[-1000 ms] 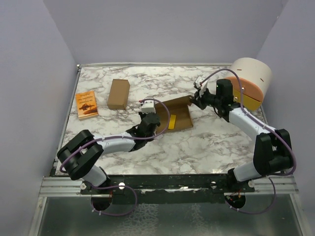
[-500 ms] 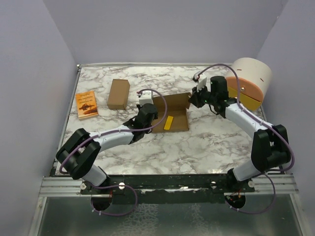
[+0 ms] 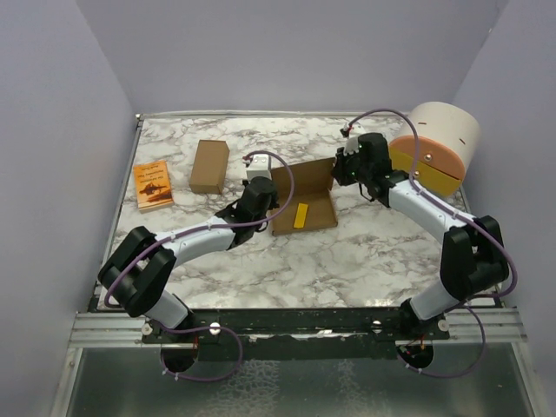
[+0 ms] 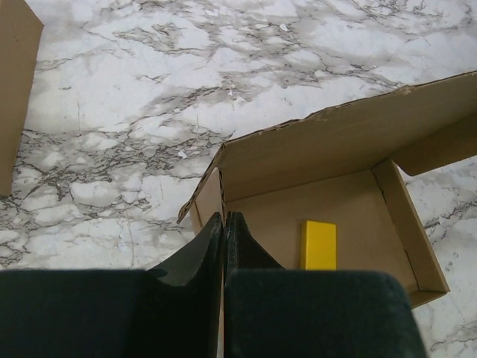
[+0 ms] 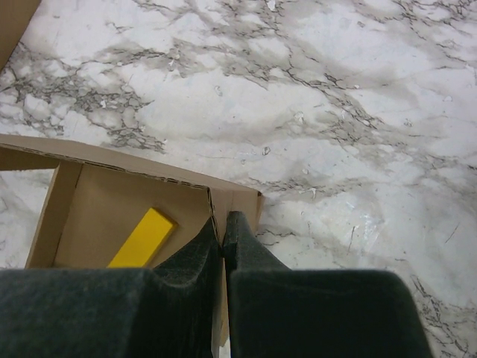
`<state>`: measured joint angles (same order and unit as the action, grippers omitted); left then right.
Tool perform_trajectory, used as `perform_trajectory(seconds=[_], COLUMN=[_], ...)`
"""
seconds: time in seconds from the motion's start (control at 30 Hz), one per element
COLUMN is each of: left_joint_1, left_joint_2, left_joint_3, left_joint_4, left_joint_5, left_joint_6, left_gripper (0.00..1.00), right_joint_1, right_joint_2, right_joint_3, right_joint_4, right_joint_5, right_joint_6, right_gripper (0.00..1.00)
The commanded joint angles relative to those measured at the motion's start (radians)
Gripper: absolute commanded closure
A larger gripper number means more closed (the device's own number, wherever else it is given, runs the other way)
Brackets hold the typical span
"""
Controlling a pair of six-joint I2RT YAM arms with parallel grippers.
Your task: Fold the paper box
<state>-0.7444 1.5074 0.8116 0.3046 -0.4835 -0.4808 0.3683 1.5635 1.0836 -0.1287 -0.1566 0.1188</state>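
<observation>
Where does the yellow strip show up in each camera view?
Top external: yellow strip near the middle, lying on the floor of the paper box.
Left wrist: lower right of centre, inside the box.
Right wrist: lower left, inside the box.
Shared landmark: the brown box floor around it.

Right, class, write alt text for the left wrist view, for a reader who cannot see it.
The left tool, shut, pinches the left wall of an open brown box on a marble table. A yellow block lies flat inside; another brown box shows at the top left edge.
</observation>
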Motion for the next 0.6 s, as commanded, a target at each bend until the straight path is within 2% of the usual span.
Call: perform_trajectory(seconds=[0.0, 0.27, 0.57], left_joint_1=[-0.013, -0.013, -0.013], left_joint_2=[0.001, -0.001, -0.023], left_joint_3=[0.035, 0.011, -0.027], left_joint_4=[0.023, 0.034, 0.048], left_joint_5=[0.131, 0.152, 0.157], left_joint_6=[-0.026, -0.048, -0.049], left_gripper=[1.00, 1.00, 1.00], right_joint_1=[0.072, 0.122, 0.138], right_joint_2=[-0.005, -0.106, -0.178], right_joint_3=[-0.028, -0.223, -0.356], right_joint_4=[0.024, 0.136, 0.160], right_joint_5=[0.024, 0.054, 0.029], right_joint_6=[0.162, 0.251, 0.254], right_gripper=[0.99, 0.99, 0.99])
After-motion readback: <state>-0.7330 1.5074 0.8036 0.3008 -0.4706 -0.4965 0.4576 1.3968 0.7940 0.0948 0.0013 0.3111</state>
